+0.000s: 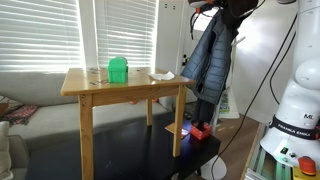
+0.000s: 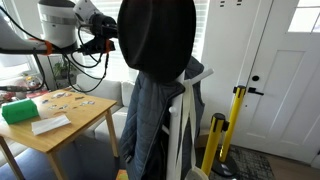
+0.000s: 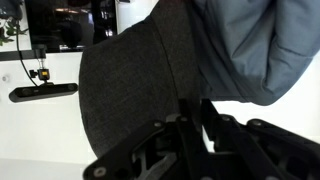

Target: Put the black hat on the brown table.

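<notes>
Pinching the hat [image 2: 155, 40] by its brim, the gripper [image 3: 193, 112] looks closed on it, placed to lift it toward the table [image 1: 140, 88].

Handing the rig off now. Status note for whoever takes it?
Hand: up against the black hat; it is nearly shut.
Black hat: high up above the hanging jacket, off to the side of the brown table.
Brown table: holds a green container and paper.
Done: reach to hat. Left: confirm grip, lift, carry, set on table.
</notes>
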